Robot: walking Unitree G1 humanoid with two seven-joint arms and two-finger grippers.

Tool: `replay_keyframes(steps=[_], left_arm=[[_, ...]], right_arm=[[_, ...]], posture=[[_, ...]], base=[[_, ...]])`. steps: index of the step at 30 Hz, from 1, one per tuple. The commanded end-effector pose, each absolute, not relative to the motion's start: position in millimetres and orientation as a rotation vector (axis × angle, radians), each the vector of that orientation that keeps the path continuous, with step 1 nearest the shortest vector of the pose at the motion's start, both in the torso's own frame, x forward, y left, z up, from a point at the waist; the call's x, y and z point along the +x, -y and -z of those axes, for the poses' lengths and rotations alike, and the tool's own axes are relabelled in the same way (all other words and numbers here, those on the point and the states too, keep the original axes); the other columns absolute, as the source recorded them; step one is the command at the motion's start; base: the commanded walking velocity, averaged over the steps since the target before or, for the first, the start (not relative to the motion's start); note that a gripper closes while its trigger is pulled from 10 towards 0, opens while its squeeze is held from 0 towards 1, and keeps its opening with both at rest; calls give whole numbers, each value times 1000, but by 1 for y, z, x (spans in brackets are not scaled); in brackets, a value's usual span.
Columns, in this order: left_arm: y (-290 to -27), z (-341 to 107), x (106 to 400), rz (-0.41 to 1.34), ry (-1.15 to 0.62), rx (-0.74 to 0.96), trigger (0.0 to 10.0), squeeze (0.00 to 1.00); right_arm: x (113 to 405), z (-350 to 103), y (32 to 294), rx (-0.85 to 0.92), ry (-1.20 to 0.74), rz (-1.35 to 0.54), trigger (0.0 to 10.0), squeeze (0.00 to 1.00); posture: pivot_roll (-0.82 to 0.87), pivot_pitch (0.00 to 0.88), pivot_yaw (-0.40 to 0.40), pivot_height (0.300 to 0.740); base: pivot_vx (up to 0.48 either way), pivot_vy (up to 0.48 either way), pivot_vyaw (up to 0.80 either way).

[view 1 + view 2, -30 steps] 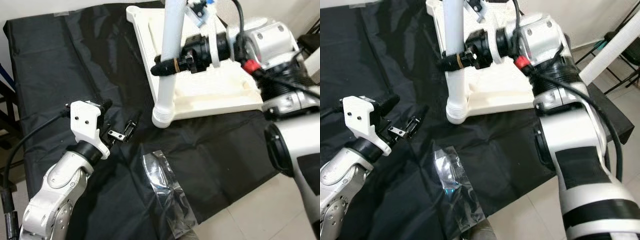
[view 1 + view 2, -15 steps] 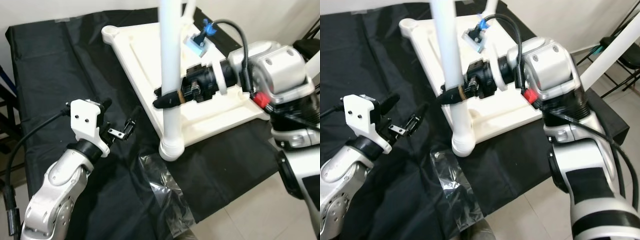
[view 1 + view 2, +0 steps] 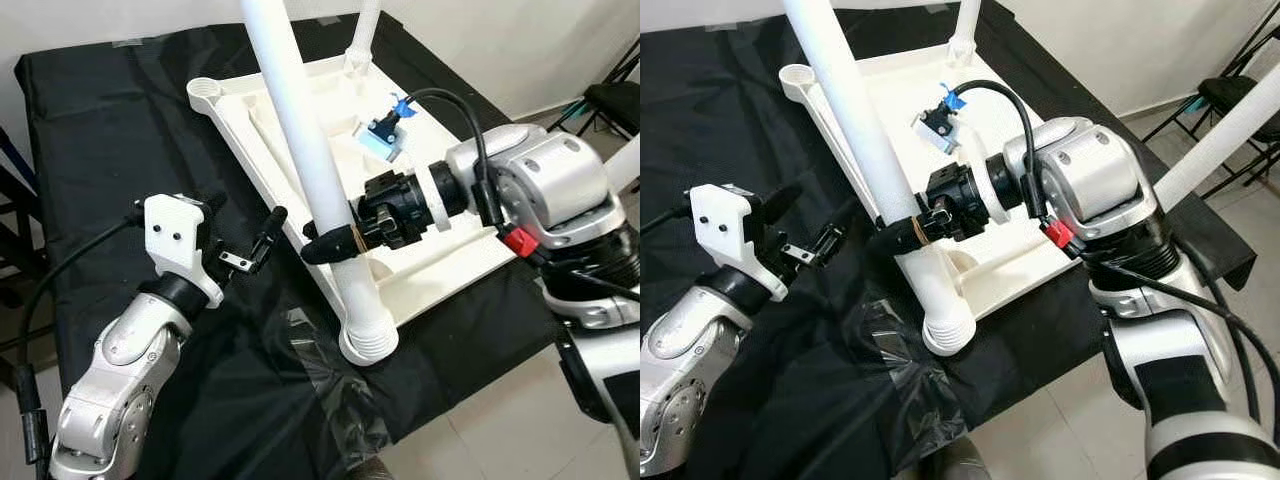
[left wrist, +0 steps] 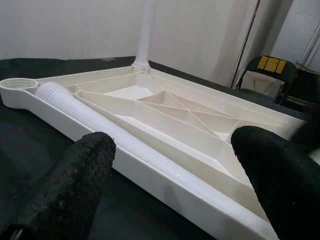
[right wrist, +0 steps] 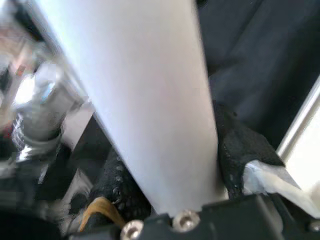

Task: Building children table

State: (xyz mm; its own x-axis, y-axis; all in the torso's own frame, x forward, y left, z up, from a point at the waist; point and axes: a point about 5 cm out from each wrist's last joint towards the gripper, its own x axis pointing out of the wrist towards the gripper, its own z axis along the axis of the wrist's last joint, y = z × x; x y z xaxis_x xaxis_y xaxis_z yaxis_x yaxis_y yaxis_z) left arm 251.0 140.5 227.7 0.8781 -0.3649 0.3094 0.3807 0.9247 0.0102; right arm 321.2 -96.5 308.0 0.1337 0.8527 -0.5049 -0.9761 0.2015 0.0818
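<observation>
The right gripper [image 3: 335, 238] clamps its jaws on a tilted white leg [image 3: 300, 135], threaded end low beside the upturned tabletop [image 3: 300, 110]'s near corner, while the left gripper [image 3: 262, 240] waits with jaws open.

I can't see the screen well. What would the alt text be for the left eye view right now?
The right gripper clamps a white table leg, tilted, its threaded end low over the edge of an upturned white tabletop on black cloth. The left gripper hovers open beside the tabletop, holding nothing.
</observation>
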Motion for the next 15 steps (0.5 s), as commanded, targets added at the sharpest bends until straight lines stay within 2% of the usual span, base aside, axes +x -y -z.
replay_keyframes(steps=[1, 3, 7, 10, 12, 15], left_arm=[[-139, -225, 251, 393, 307, -58, 10000, 0], [-141, -227, 252, 384, 319, -69, 10000, 0], [-144, -229, 255, 373, 332, -94, 10000, 0], [-145, -230, 257, 374, 338, -112, 10000, 0], [-144, -230, 261, 396, 342, -124, 10000, 0], [-140, -229, 264, 431, 337, -124, 10000, 0]], right_arm=[[336, -318, 114, -388, -403, -1154, 10000, 0], [344, -344, 128, -368, -319, -1052, 10000, 0], [339, -371, 141, -311, -259, -1031, 10000, 0], [335, -383, 145, -276, -227, -1034, 10000, 0], [330, -397, 148, -186, -167, -1049, 10000, 0], [333, -398, 147, -132, -123, -1040, 10000, 0]], posture=[[-104, 166, -129, 740], [-100, 152, -127, 740], [-99, 118, -126, 740], [-101, 100, -127, 740], [-104, 75, -124, 740], [-98, 49, -125, 740]], base=[[0, 0, 0], [0, 0, 0], [0, 0, 0], [0, 0, 0], [0, 0, 0], [0, 0, 0]])
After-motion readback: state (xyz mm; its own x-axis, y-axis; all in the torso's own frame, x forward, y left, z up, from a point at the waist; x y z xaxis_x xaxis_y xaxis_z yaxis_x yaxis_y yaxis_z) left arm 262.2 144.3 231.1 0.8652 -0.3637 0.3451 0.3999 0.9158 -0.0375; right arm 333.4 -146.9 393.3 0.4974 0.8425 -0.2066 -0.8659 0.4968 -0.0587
